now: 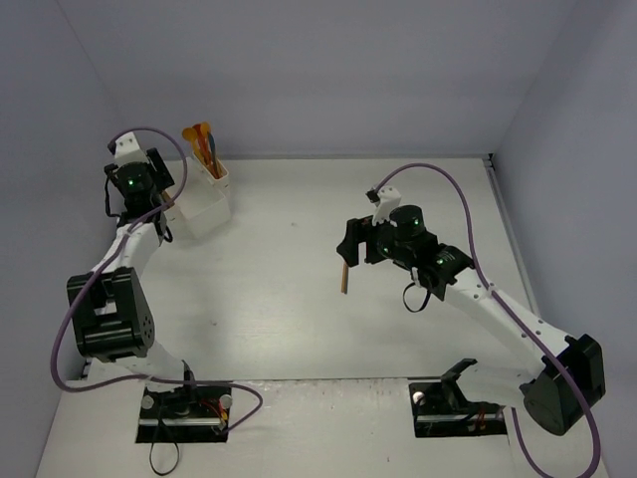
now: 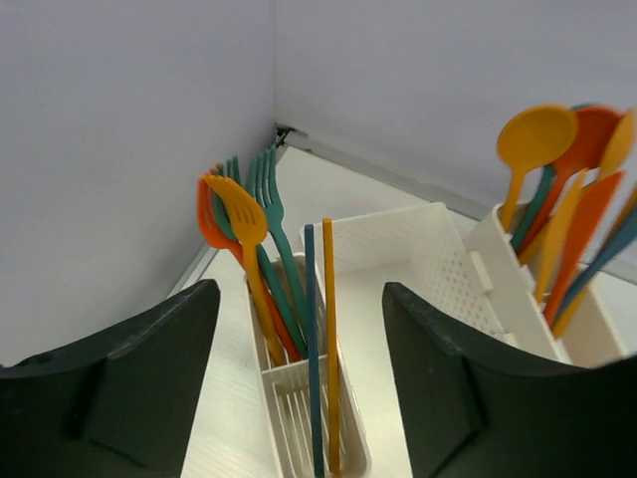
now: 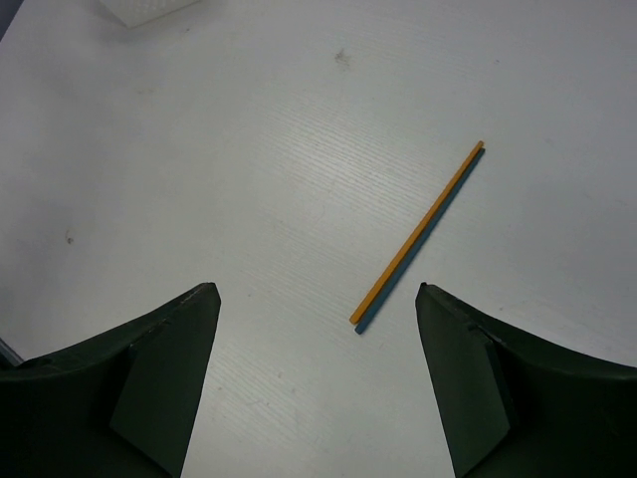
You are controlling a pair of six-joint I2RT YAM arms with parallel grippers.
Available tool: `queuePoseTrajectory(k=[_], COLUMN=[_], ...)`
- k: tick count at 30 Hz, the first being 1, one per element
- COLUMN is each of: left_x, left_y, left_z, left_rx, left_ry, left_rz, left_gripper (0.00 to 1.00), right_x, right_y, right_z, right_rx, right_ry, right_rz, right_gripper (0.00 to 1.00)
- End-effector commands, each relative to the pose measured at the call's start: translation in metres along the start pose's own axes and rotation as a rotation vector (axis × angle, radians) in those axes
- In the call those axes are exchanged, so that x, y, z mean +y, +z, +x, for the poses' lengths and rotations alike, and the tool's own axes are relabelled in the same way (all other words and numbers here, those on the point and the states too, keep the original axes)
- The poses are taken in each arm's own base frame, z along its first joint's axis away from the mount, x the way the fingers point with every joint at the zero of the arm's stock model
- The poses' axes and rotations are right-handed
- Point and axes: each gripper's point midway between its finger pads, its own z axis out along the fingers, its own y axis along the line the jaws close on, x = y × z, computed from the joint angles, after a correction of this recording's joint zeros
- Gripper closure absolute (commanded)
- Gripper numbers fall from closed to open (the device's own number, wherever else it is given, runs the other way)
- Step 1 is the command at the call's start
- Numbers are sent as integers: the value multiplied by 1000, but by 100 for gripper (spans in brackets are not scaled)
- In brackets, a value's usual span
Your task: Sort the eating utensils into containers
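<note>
The white containers [image 1: 207, 204] stand at the back left with orange and teal utensils [image 1: 202, 144] sticking up out of them. My left gripper [image 2: 299, 329] is open right over a narrow bin [image 2: 289, 373]. A thin blue stick [image 2: 312, 339] and an orange stick [image 2: 328, 339] stand in it, untouched by the jaws. Behind them are orange and teal forks [image 2: 249, 229]; spoons and knives [image 2: 557, 199] fill the right bin. My right gripper [image 3: 316, 299] hangs open above the table, over a paired orange and blue stick [image 3: 418, 234] lying flat between the jaws' line and slightly ahead.
Grey walls close in the table at the back and both sides, and the containers sit near the back left corner [image 2: 284, 131]. The middle bin [image 2: 388, 299] holds nothing that shows. The arm bases [image 1: 184, 403] are at the near edge.
</note>
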Motion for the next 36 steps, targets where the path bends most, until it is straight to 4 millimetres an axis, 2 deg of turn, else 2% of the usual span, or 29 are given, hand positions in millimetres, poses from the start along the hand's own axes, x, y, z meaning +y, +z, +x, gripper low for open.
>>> queuePoseTrajectory(k=[1, 2, 5, 7, 8, 11, 15, 18, 23, 28, 36], left_x=[-4, -7, -19, -40, -46, -76, -102, -116, -135, -142, -141], left_y=[-45, -52, -80, -100, -111, -146, -186, -210, -246, -270, -281], left_z=[-84, -84, -81, -69, -72, -49, -20, 1, 22, 36, 36], left_rx=[-166, -151, -71, -5, 0, 118, 241, 309, 400, 436, 439], left_ry=[-111, -124, -139, -109, -105, -65, -83, -118, -162, -161, -173], left_rz=[25, 37, 68, 119, 132, 239, 370, 449, 538, 580, 596], left_gripper=[30, 28, 24, 24, 23, 23, 23, 23, 23, 23, 23], right_x=[-29, -39, -51, -55, -56, -57, -60, -60, -54, -50, -63], right_y=[8, 11, 20, 31, 34, 46, 59, 68, 80, 86, 86], right_z=[-5, 3, 23, 39, 44, 64, 92, 107, 123, 120, 124], right_rx=[-24, 5, 80, 140, 155, 222, 295, 337, 373, 345, 322], right_ry=[83, 99, 144, 164, 179, 200, 231, 224, 211, 212, 211], right_rz=[170, 230, 299, 322, 328, 335, 365, 385, 407, 444, 525], right_gripper=[25, 26, 29, 32, 33, 36, 40, 45, 51, 55, 60])
